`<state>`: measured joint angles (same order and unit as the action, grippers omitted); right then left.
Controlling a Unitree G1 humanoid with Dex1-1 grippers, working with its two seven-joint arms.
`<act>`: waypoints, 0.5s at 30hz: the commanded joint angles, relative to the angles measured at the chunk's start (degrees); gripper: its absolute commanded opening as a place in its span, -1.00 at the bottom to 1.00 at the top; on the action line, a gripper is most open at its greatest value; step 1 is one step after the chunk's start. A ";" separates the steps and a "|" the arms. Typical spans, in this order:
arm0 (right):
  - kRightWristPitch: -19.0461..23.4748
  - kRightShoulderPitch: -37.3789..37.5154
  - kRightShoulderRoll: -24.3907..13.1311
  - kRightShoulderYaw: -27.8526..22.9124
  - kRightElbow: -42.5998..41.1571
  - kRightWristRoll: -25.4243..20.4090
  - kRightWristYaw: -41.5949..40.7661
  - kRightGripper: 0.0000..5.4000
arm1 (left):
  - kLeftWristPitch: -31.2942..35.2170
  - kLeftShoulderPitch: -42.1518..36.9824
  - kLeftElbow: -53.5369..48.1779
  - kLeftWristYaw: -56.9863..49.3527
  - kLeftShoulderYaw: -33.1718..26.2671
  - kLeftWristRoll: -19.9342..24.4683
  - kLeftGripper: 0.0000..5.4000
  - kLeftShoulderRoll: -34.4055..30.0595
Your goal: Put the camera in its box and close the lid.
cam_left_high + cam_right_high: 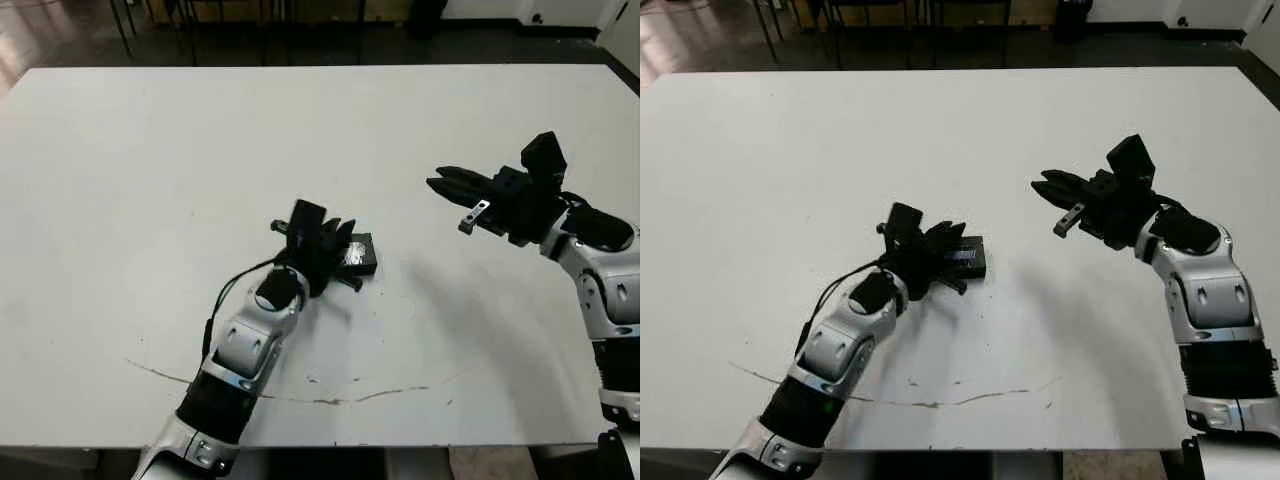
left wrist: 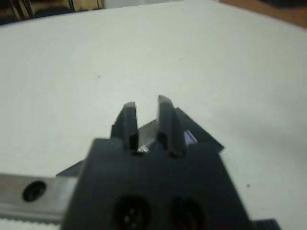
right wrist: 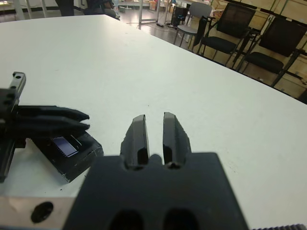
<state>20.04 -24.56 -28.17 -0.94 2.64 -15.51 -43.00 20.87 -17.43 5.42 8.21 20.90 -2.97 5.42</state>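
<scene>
1. nearest the head camera, the left gripper [image 1: 335,250] lies low over the box [image 1: 358,255] near the middle of the white table [image 1: 150,180].
2. its fingers [image 3: 53,120] are close together just above the box with only a slim gap, not clamped on it.
3. a glossy bluish patch [image 3: 64,146] shows in the box top; whether that is lid window or camera, i cannot tell.
4. right gripper [image 1: 445,185] hovers well apart from the box, fingers [image 3: 139,136] nearly together and holding nothing.
</scene>
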 commanded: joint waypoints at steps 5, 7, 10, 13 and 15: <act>1.00 1.16 -0.94 0.33 -0.31 0.22 -0.48 -1.00 | 8.37 5.73 4.30 -0.30 0.62 -3.01 -0.99 -2.63; 0.78 1.34 -0.93 0.41 -0.61 0.44 -0.33 -1.00 | 10.88 6.22 4.00 -0.08 0.29 -2.97 -0.99 -2.69; 0.66 1.53 -0.93 0.43 -0.79 0.53 -0.31 -1.00 | 12.03 7.80 1.73 1.42 -0.41 -1.91 -0.99 -3.53; 1.00 1.80 -0.86 0.20 -1.02 0.05 -0.50 -1.00 | 12.23 10.25 -4.53 3.27 -2.21 0.24 -0.99 -4.54; 1.27 2.26 -0.45 -0.25 -1.60 -0.29 0.16 -1.00 | 9.74 12.28 -10.02 5.15 -4.79 3.36 -0.99 -4.97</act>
<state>20.14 -23.64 -28.23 -1.01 1.42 -15.63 -43.07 27.55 -9.86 -5.04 12.44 17.83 -0.64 3.07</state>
